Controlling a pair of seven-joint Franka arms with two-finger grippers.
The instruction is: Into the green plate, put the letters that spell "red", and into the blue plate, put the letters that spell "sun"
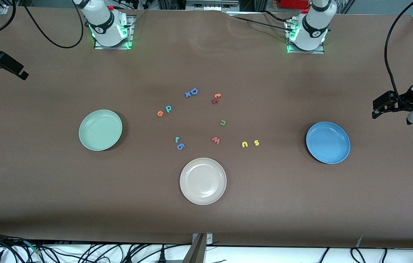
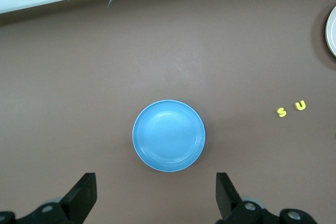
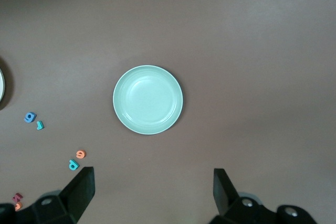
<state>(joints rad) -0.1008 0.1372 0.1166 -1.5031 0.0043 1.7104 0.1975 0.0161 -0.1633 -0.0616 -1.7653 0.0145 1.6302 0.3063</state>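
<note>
A round beige-white plate [image 1: 203, 180] sits low in the middle of the picture on the brown table [image 1: 45, 190]. Above it lies a small pink-red foam "w" [image 1: 216, 140]. A blue foam "6" shape [image 1: 180, 146] is close by. Higher up are a big blue foam "D" [image 1: 193, 91] touching a small blue "x" [image 1: 187, 94], and an orange "t" [image 1: 217, 96] touching a dark red piece [image 1: 214, 101].

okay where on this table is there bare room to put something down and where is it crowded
Bare tabletop lies between the green plate and the right arm's end, between the blue plate and the left arm's end, and nearer the camera than the beige plate. All three plates are empty. It is crowded mid-table, where the foam letters scatter between the plates.
</note>
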